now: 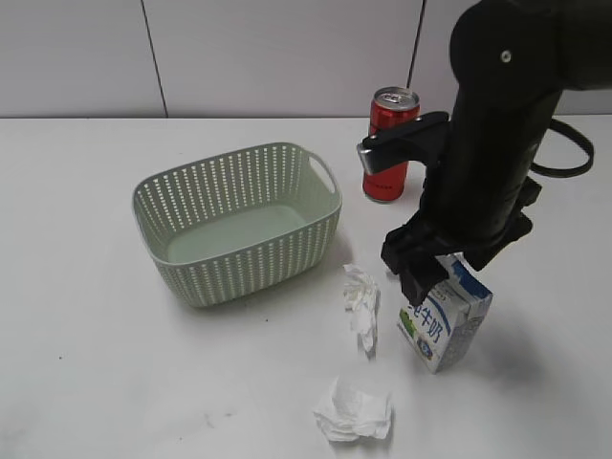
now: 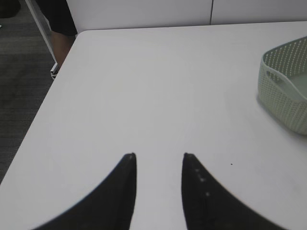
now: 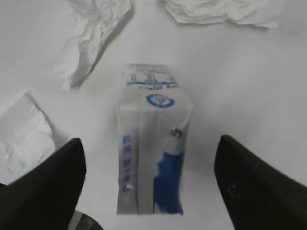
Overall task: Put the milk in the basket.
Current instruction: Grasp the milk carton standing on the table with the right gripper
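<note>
Here we hold our right gripper [image 3: 148, 187] spread wide around the small white, blue-topped milk carton [image 1: 446, 323], which stands on the table right of the pale green perforated plastic basket [image 1: 239, 222], ready to grasp; our left gripper [image 2: 158, 160] idles, narrowly parted.

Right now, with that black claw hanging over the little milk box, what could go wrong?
The right gripper is open with a wide gap around the milk carton, not yet gripping. If it closes off-centre, the carton could tip or slip. Crumpled tissues lie close beside the carton, so a finger might catch one. On the way to the basket, the arm could perhaps brush the red soda can standing behind.
</note>
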